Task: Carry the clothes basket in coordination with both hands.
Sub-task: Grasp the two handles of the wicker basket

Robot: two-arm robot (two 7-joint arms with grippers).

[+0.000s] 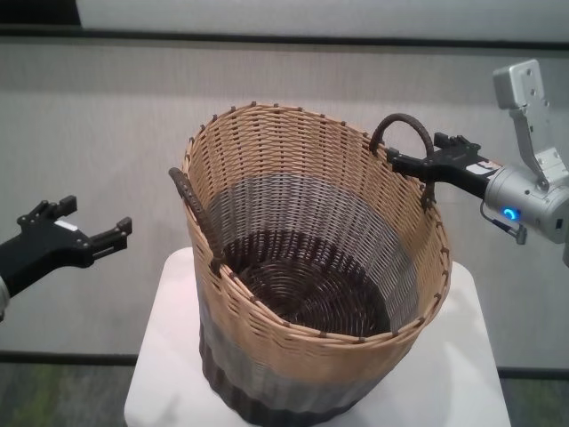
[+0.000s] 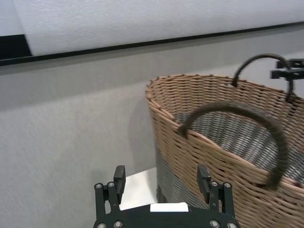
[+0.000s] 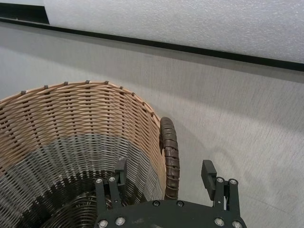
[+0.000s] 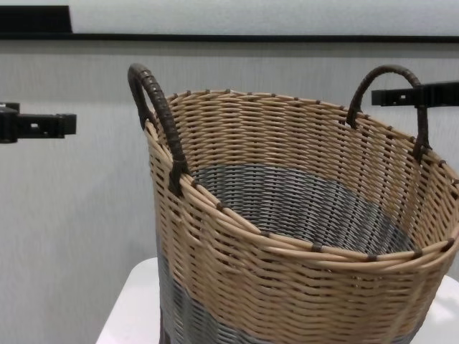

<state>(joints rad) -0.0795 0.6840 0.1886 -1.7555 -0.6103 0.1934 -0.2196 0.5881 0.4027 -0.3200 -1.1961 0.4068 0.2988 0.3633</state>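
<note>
The clothes basket (image 1: pixel 311 267) stands upright on a white table (image 1: pixel 169 356), tan at the top, grey in the middle, dark brown at the base. Its left handle (image 1: pixel 189 197) and right handle (image 1: pixel 404 127) stand up from the rim. My right gripper (image 1: pixel 427 153) is open, and in the right wrist view (image 3: pixel 164 168) its fingers straddle the right handle (image 3: pixel 170 152) without closing on it. My left gripper (image 1: pixel 93 222) is open and empty, well to the left of the basket. In the left wrist view (image 2: pixel 161 173) the left handle (image 2: pixel 228 108) lies ahead of it.
A grey wall with a black strip (image 1: pixel 267 34) runs behind the basket. The white table is small and the basket fills most of its top. Open space lies on both sides of the basket, though in the chest view (image 4: pixel 287 236) it shows only on the left.
</note>
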